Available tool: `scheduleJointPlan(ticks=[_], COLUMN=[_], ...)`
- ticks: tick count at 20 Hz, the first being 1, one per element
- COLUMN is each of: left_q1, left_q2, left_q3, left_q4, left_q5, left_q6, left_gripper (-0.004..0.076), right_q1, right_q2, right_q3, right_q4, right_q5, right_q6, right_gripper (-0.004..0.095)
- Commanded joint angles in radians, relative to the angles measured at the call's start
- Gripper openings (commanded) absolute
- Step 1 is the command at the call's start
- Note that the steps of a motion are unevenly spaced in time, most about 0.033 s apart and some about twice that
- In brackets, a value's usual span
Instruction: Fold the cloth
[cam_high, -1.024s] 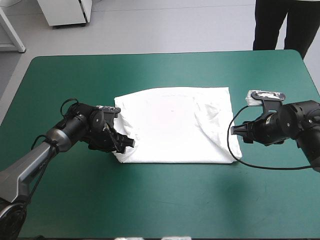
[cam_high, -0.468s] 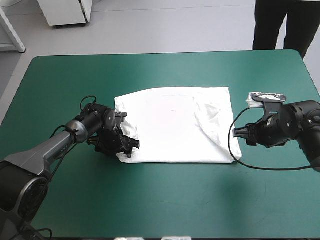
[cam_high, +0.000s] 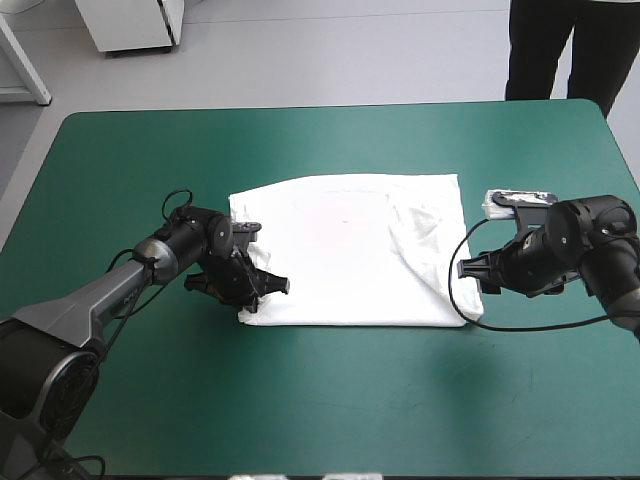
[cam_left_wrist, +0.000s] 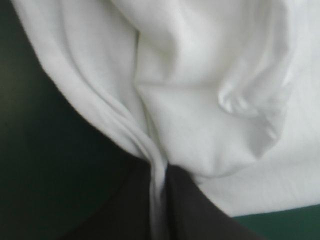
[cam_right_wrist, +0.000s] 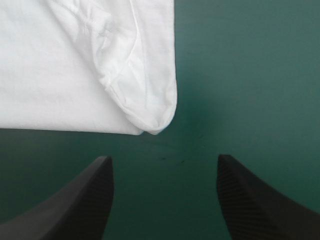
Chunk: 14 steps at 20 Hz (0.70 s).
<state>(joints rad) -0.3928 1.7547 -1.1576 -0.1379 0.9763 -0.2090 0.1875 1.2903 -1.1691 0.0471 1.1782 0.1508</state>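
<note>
Teal-green covered desk. White short-sleeved fabric T-shirt lies folded into a flat rectangle at desk centre. At its 7 o'clock corner, left jaws are clamped on a pinched ridge of cloth, the 2 black fingers all but meeting. At its 4 o'clock corner, right jaws stand apart over bare cover, the rounded corner just ahead, untouched. Creases run along the 3 o'clock side.

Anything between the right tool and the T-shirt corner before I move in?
Nothing. In the right wrist view only bare teal-green cover separates the open right tool from the T-shirt, whose rounded corner lies just ahead of it.
</note>
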Motion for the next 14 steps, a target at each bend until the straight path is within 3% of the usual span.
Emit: scheduleJointPlan(ticks=[1, 8, 10, 14], left_q1=[-0.002, -0.002, -0.002, -0.002], left_q2=[0.019, 0.019, 0.019, 0.019], left_q3=[0.015, 0.015, 0.015, 0.015], left_q4=[0.024, 0.024, 0.028, 0.028], left_q5=[-0.035, -0.034, -0.034, -0.048], left_q6=[0.02, 0.02, 0.023, 0.025], left_gripper=[-0.001, -0.001, -0.001, -0.001], right_q1=[-0.009, -0.005, -0.005, -0.005], right_q2=[0.032, 0.164, 0.168, 0.213], right_q3=[-0.021, 0.023, 0.124, 0.166], right_q4=[0.015, 0.017, 0.039, 0.058], right_q5=[-0.05, -0.141, -0.234, -0.31], right_q6=[-0.019, 0.001, 0.007, 0.007], right_gripper=[0.0641, 0.0633, 0.0631, 0.0607])
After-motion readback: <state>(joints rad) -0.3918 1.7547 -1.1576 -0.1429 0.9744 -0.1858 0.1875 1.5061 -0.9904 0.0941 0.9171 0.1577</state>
